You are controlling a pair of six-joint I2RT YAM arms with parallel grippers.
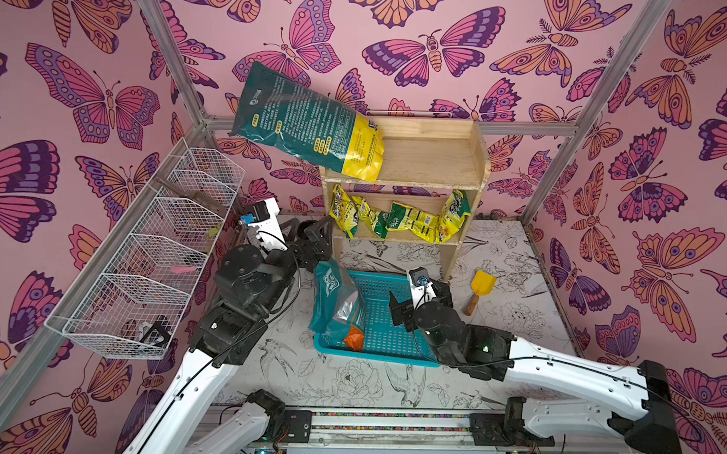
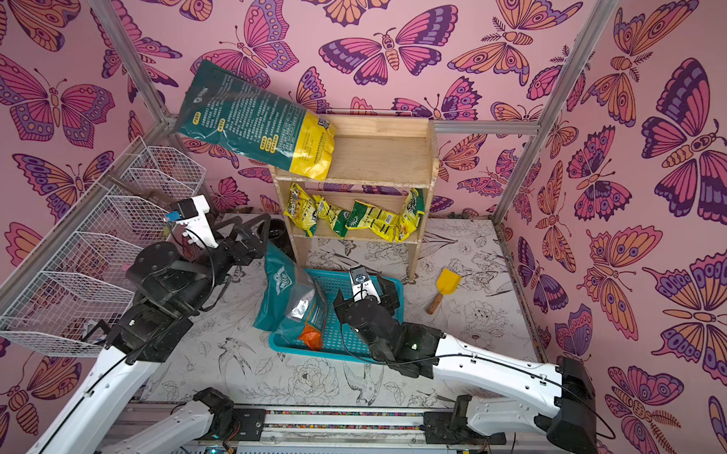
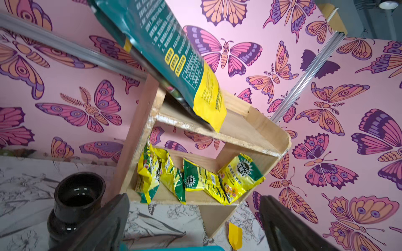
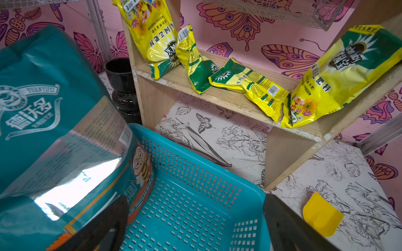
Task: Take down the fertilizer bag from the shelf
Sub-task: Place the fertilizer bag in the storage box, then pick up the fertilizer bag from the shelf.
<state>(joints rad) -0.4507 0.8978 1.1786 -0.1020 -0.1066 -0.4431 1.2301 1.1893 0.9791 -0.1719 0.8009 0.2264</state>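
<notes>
Fertilizer bag (image 2: 253, 122) tilted, yellow end on shelf (image 2: 381, 158) top, green end overhanging

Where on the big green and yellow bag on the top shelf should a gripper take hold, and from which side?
Grip the green end of the fertilizer bag, probably at its flat edge. That end sticks out free past the side rim of the shelf; the yellow end rests on the top board. Come from the side of the open left gripper, outside the shelf.
</notes>
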